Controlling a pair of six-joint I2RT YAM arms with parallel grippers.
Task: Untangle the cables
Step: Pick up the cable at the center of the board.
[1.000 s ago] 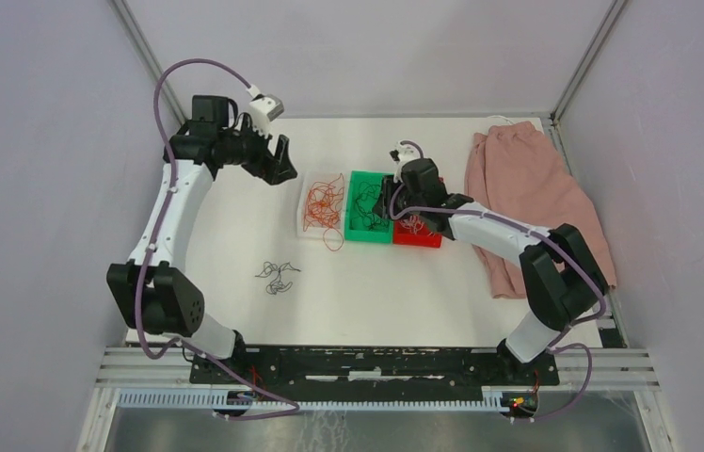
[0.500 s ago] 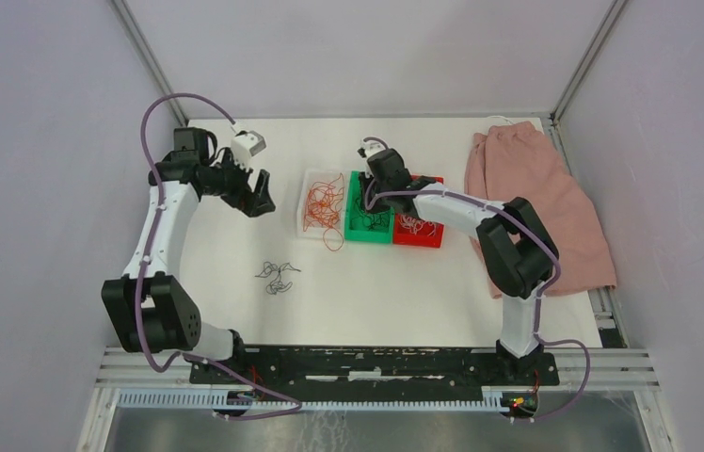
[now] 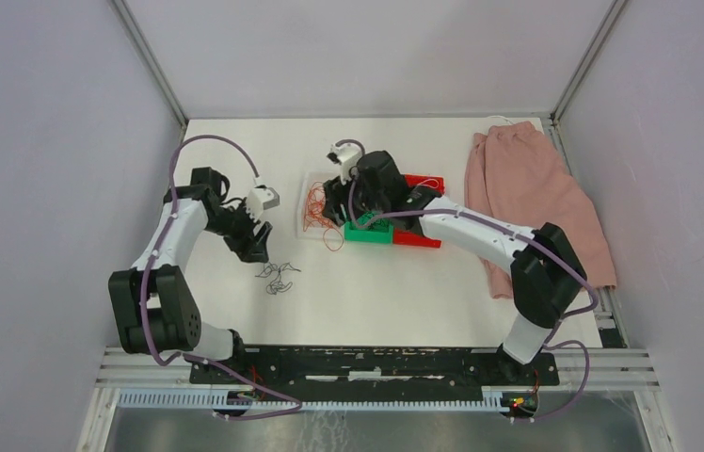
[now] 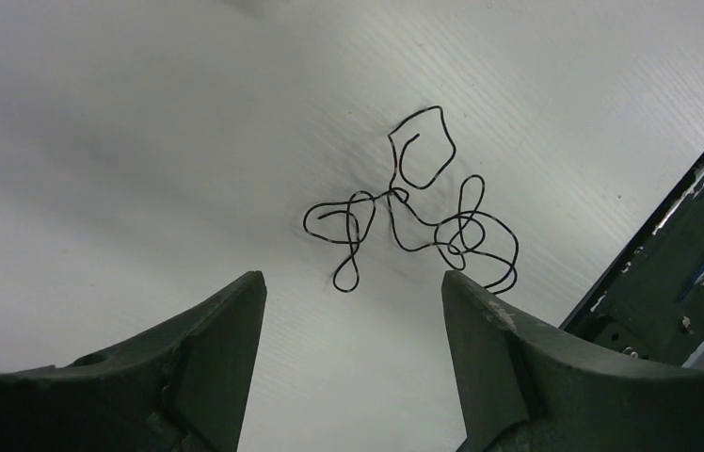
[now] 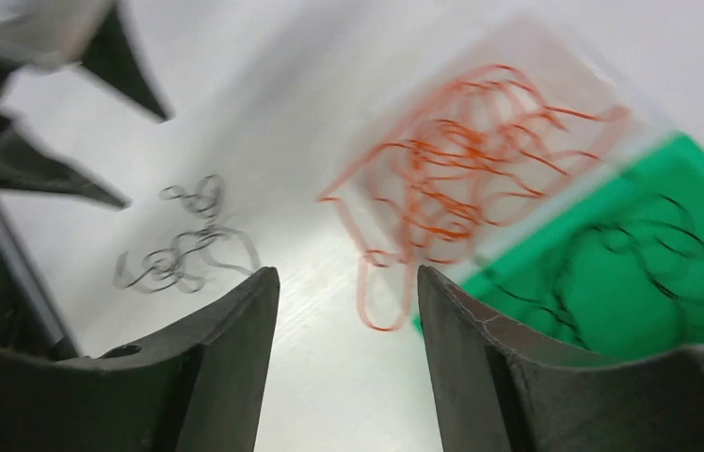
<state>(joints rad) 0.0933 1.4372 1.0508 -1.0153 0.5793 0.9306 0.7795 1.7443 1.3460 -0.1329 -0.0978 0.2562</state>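
A loose curly black cable lies alone on the white table, also in the left wrist view and blurred in the right wrist view. My left gripper hovers just up-left of it, open and empty. Orange-red cables fill a clear tray, with one loop hanging over its edge onto the table. Black cables lie in a green tray. My right gripper is open and empty over the orange cables.
A red tray with a few cables sits right of the green one, partly hidden by my right arm. A pink cloth lies at the table's right side. The black base rail runs along the near edge.
My left gripper has swung down from the back left toward the black cable. My right gripper has moved left from the green and red trays to above the orange cables.
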